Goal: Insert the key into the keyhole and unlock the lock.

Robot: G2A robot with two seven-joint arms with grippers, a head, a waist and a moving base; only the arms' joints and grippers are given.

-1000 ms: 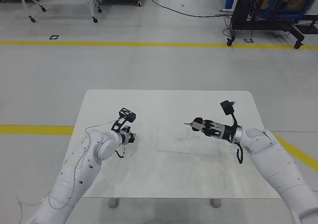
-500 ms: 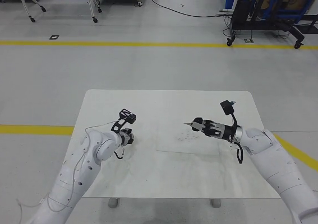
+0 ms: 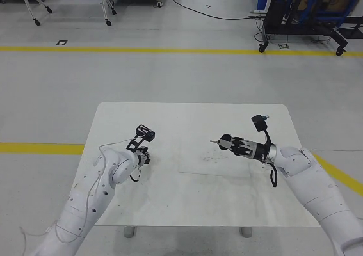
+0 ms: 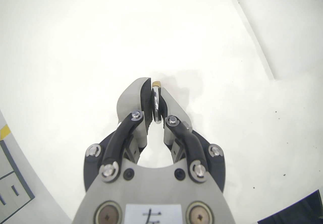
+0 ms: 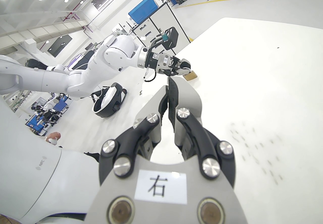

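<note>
Spanning both arms' reach, the white table (image 3: 187, 198) is where the work is laid out, with the two grippers well apart above it. The left gripper (image 4: 152, 86) is held low near its side of the table and is clamped on the silvery shackle (image 4: 156, 106) of the lock (image 5: 191, 75), whose brass body appears to rest on the surface just beyond the fingertips. The right gripper (image 5: 168, 83) is held above the middle of the table with its fingers pressed together. A thin grey sliver, taken to be the key (image 3: 214, 141), juts from them toward the lock.

The step in hand is judged to be the bringing of key and keyhole together. The keyhole cannot be made out, so its face should first be turned toward the key. Because the lock is gripped only by its shackle, the body may swing; it is better braced against the table or kept firmly pinched. The key should be lined up along the keyhole's axis, advanced slowly, and turned only once fully seated.
</note>
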